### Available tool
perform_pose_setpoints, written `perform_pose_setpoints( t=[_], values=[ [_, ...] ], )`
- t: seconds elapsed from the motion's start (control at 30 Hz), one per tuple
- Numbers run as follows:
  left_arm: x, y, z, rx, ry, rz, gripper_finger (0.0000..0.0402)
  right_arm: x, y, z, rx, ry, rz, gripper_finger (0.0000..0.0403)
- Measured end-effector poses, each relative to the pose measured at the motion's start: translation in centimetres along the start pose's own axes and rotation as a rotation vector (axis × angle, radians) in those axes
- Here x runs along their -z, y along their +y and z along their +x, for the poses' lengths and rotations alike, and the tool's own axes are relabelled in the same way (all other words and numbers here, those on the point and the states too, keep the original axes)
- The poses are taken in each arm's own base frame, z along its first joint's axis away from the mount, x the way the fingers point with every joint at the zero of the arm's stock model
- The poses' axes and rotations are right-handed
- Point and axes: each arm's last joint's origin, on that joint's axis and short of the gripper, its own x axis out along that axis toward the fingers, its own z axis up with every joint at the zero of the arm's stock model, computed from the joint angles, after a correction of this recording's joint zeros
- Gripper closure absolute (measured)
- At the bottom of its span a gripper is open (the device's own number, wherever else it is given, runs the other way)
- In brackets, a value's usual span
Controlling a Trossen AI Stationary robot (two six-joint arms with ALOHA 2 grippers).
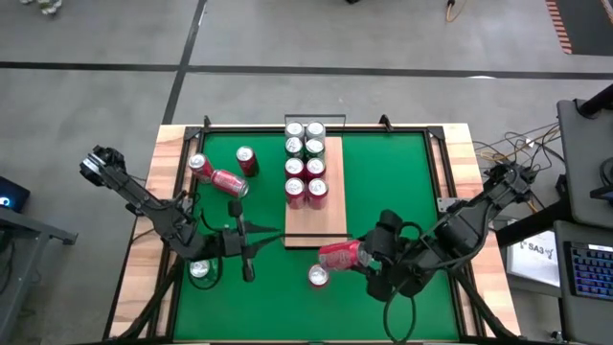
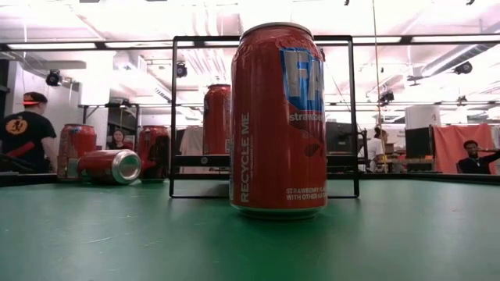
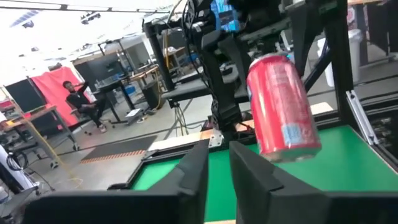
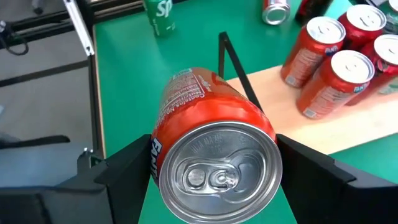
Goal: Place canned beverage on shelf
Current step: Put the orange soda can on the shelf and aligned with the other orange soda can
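Note:
The shelf (image 1: 314, 206) is a pale board lying on the green mat, with several red and green cans (image 1: 305, 163) standing on its far half. My right gripper (image 1: 367, 257) is by the shelf's near end and is shut on a red can (image 4: 214, 149), which hangs over the mat. My left gripper (image 3: 217, 174) is level, left of the shelf's near end. It points at the held can (image 3: 283, 106), with only a narrow gap between its fingers and nothing in it. My right gripper pinches the red can's side wall near its top end (image 4: 160, 146) between its two fingers (image 4: 124, 171). The fingers slant down from the table's near right and lie along the can. The can is lifted clear and tilted, its pull-tab top toward the wrist.
A red can (image 1: 318, 277) stands on the mat just near of the held one and fills the low view (image 2: 280, 117). Another can (image 1: 199, 269) stands under my left arm. At far left are two upright cans (image 1: 247, 160) and a lying can (image 1: 228, 182). Black rails (image 4: 239, 68) edge the shelf's short ends.

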Motion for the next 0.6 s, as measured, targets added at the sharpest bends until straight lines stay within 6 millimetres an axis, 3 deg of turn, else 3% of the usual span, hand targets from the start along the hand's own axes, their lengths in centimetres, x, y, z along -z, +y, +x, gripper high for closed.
perform_pose_setpoints(
  t=[0.37,0.5,0.6],
  values=[
    [-1.6,-1.1,0.6,0.030,0.031,0.148,0.0157,-1.5,-1.8,1.3,0.069,-0.019,0.191,0.0117],
    [-2.4,-2.1,1.7,0.015,0.083,0.231,0.0118,-2.3,-2.9,1.9,0.098,-0.023,0.248,0.0117],
    [-2.2,-3.0,2.7,-0.095,0.172,0.354,0.0112,-2.8,-3.6,2.3,0.104,-0.013,0.268,0.0117]
  ],
)
